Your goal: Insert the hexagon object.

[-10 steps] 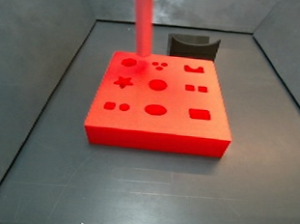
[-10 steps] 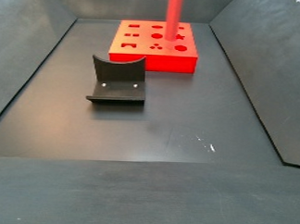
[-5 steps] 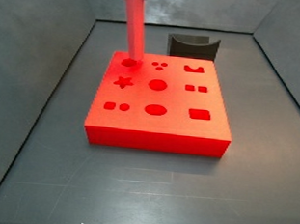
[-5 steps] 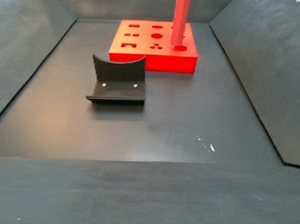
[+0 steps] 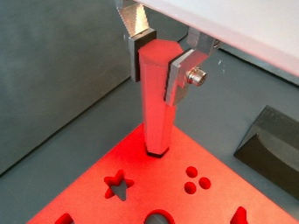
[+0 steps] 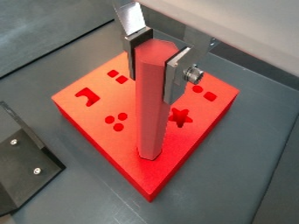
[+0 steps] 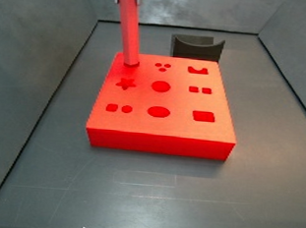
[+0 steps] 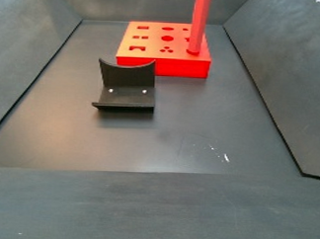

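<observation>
Your claw was clamped on the top of the hexagon object, which hung upright straight below it, its lower end at a corner hole of the red block, seemingly just entering, though depth was unclear.

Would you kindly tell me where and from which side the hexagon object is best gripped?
Grip the hexagon object at its upper end, from above, fingers on opposite flat faces. It stands upright with its lower end at the red block. The gripper holds it that way.
</observation>
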Available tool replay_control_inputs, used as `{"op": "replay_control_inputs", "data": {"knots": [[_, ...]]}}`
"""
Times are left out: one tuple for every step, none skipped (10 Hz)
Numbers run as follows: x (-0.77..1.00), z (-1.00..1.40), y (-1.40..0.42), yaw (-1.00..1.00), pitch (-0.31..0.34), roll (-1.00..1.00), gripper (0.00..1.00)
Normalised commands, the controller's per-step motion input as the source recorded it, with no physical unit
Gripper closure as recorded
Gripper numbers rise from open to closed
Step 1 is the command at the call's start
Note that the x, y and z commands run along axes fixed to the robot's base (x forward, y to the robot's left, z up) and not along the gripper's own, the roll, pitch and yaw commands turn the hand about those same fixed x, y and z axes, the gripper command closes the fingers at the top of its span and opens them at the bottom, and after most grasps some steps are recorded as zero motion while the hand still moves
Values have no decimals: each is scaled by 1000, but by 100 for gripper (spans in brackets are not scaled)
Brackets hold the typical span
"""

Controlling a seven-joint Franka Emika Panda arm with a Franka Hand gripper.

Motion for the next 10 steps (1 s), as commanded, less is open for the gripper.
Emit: {"op": "replay_control_inputs", "data": {"knots": [[63,-323,0,109,-96,-123,100],[83,-337,0,86,-103,-116,100],[0,-323,0,51,-90,-56,100],[0,-474,0,14,-99,-7,100],[-117,-831,0,14,-163,0,100],[-223,-960,63,23,-163,0,100],[-200,-1000,40,6,-143,0,100],[-137,-889,0,0,-151,0,100],[0,-220,0,0,0,0,100],[0,0,0,0,0,0,100]]}}
